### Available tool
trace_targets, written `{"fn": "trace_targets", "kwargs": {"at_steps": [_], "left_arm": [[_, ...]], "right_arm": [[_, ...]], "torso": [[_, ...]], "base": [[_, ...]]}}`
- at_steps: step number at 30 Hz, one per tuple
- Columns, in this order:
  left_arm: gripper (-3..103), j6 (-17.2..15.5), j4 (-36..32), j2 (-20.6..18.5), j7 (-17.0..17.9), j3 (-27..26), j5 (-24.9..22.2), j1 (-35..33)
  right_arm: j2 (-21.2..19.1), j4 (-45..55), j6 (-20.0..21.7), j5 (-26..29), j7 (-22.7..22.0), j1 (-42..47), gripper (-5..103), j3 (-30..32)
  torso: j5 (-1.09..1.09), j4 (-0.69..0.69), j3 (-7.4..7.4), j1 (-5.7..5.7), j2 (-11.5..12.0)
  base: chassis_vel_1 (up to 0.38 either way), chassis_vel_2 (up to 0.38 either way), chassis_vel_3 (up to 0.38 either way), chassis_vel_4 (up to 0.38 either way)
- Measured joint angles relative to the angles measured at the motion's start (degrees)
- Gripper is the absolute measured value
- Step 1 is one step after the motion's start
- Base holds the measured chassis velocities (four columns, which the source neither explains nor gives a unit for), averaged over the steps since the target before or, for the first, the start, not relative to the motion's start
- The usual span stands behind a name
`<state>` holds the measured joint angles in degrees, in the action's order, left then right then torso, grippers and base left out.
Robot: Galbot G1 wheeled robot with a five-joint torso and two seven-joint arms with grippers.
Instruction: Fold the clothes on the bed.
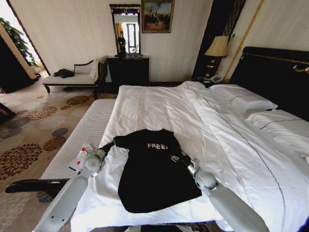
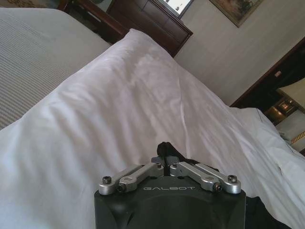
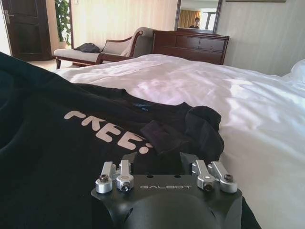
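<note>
The bed (image 1: pixel 159 104) with its white duvet (image 1: pixel 227 145) serves as a wide, flat work surface, which suits folding because the cloth can lie spread out. The black T-shirt (image 1: pixel 149 179) lies near the foot of the bed, chest up with the white "FREE" lettering (image 1: pixel 157 145) readable, its collar toward the dresser. Only the right sleeve area looks already turned inward, so the body seems narrower; judged from this, the side folds are in hand.

The left gripper (image 1: pixel 112 143) is raised at the shirt's left shoulder. In the left wrist view its linkage is drawn together and a small tuft of black cloth stands between the fingertips, so it pinches the shirt's edge, probably to carry it over. The right gripper (image 1: pixel 179 158) lies low on the shirt's right side, beside the bunched right sleeve (image 3: pixel 198 129). In the right wrist view its linkage arms stand apart, but the fingertips are hidden, so one cannot tell whether it grips anything.
</note>
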<state>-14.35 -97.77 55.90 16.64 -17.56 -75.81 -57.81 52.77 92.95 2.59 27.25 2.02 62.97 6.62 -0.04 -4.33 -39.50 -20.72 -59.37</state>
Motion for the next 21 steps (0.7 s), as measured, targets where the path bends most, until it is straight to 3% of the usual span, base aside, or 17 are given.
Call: {"fn": "trace_targets", "kwargs": {"at_steps": [1, 3, 11, 13, 21], "left_arm": [[0, 0.00, 0.00, -0.02, -0.01, 0.00, 0.00, 0.03], [0, 0.00, 0.00, -0.05, -0.03, -0.01, -0.01, 0.05], [0, 0.00, 0.04, 0.00, -0.07, -0.06, -0.03, 0.10], [0, 0.00, 0.04, 0.01, -0.07, -0.06, -0.03, 0.10], [0, 0.00, -0.12, 0.16, -0.06, -0.15, -0.02, -0.02]], "right_arm": [[0.01, 0.00, -0.02, 0.00, -0.08, -0.04, 47, -0.06], [0.04, 0.00, -0.03, 0.00, -0.14, -0.06, 47, -0.08], [0.13, 0.04, -0.07, -0.04, -0.37, 0.47, 9, 0.23], [0.08, 0.21, -0.09, -0.04, -0.37, 0.68, 4, 0.43], [-0.13, 3.04, -0.71, -0.83, -0.05, 4.05, 0, 2.56]], "torso": [[0.00, 0.01, 0.00, 0.00, 0.00], [0.00, 0.00, 0.00, 0.00, 0.00], [0.00, 0.01, 0.00, 0.00, 0.00], [0.00, 0.00, 0.00, 0.00, 0.00], [0.00, 0.00, 0.00, 0.00, 0.00]], "base": [[0.000, 0.000, 0.000, 0.000], [0.000, 0.000, 0.000, 0.000], [0.000, 0.000, 0.000, 0.000], [0.000, 0.000, 0.000, 0.000], [0.000, 0.000, 0.000, 0.000]]}}
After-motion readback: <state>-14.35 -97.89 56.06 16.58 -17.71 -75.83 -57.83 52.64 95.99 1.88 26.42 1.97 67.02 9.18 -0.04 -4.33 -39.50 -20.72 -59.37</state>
